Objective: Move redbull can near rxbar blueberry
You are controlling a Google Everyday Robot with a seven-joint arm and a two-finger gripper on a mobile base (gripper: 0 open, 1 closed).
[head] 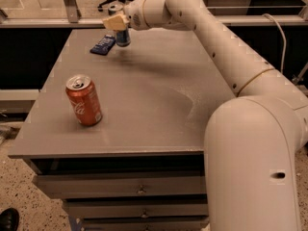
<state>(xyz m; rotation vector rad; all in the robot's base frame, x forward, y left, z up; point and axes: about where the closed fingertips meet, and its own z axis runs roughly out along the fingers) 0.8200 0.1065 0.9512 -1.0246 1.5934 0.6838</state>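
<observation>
My gripper (117,23) is over the far left part of the grey table (144,105), shut on the redbull can (123,37), a slim blue and silver can hanging below the fingers. The can's base is still above the table top. The rxbar blueberry (103,45), a flat dark blue wrapper with pale lettering, lies on the table just left of the can, its right end overlapped by the can in view.
A red cola can (84,100) stands upright on the near left of the table. My white arm (231,66) reaches across the right side. Drawers (139,190) run under the front edge. A railing and floor lie behind the table.
</observation>
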